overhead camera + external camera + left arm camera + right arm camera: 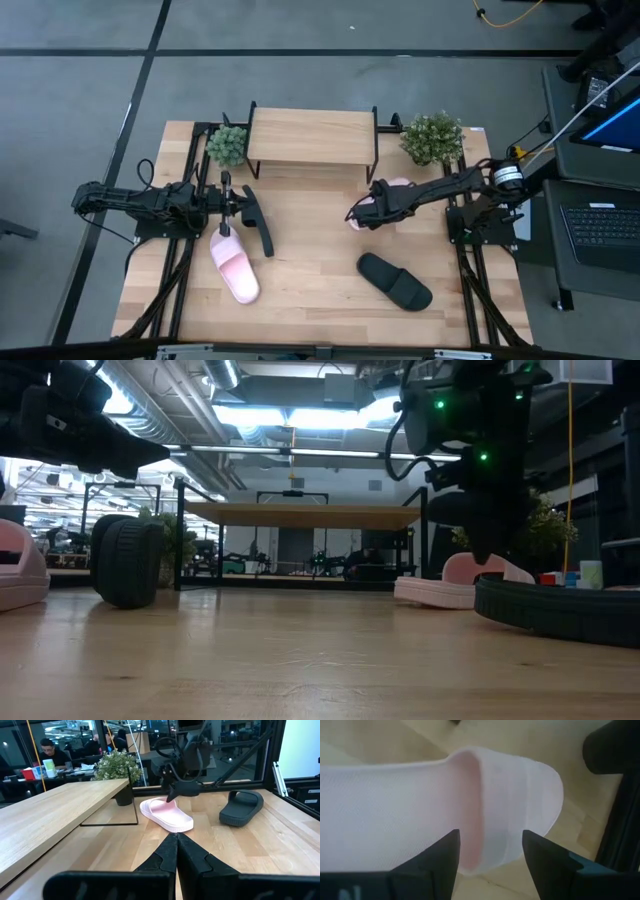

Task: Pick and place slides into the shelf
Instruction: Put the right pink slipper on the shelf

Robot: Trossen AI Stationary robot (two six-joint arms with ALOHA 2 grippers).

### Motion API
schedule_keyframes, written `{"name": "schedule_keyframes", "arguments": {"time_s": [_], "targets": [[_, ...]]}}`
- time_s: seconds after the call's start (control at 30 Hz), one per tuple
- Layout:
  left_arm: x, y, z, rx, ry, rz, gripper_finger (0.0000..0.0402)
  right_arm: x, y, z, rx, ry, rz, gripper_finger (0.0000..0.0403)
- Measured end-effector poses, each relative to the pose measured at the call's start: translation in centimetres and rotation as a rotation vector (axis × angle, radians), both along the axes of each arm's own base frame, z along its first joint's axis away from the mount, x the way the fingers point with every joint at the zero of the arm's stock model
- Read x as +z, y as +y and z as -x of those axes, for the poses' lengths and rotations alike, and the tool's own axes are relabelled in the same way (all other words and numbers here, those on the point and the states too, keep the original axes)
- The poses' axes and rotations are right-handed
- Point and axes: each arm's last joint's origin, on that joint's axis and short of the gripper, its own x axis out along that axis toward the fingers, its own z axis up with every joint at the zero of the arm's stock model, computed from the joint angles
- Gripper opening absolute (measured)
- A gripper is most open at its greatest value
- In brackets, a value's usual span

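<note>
From overhead, the right gripper [362, 212] is seen over a pink slide [392, 196] just in front of the shelf [311, 137]. Only its wrist view shows the fingers [442, 857] spread apart, straddling that slide's strap [506, 805] without clamping. The left gripper [176, 840] is pressed together, empty, seen best from its own wrist. Another pink slide [235, 268] and two black slides [394, 281] [257, 217] are left on the table [310, 270].
</note>
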Motion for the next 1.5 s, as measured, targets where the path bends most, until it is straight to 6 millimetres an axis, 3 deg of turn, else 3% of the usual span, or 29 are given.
{"name": "schedule_keyframes", "arguments": {"time_s": [0.3,0.8,1.13,1.3,1.5], "targets": [[0.0,0.0,0.0,0.0,0.0,0.0,0.0,-0.01,-0.62,-0.06,-0.01,0.002,-0.001,0.0211],[0.0,0.0,0.0,0.0,0.001,-0.007,0.0,-0.01,-0.6,-0.07,0.008,0.01,-0.006,0.0091],[0.0,0.0,0.0,0.0,0.001,-0.008,0.0,-0.01,-0.6,-0.06,0.01,0.012,-0.007,0.0053],[0.0,0.0,0.0,0.0,0.001,-0.008,0.0,0.0,-0.61,-0.07,0.01,0.011,-0.006,0.0012],[0.0,0.0,0.0,0.0,0.001,-0.008,0.0,0.01,-0.59,-0.08,0.016,0.015,-0.012,0.0006]]}}
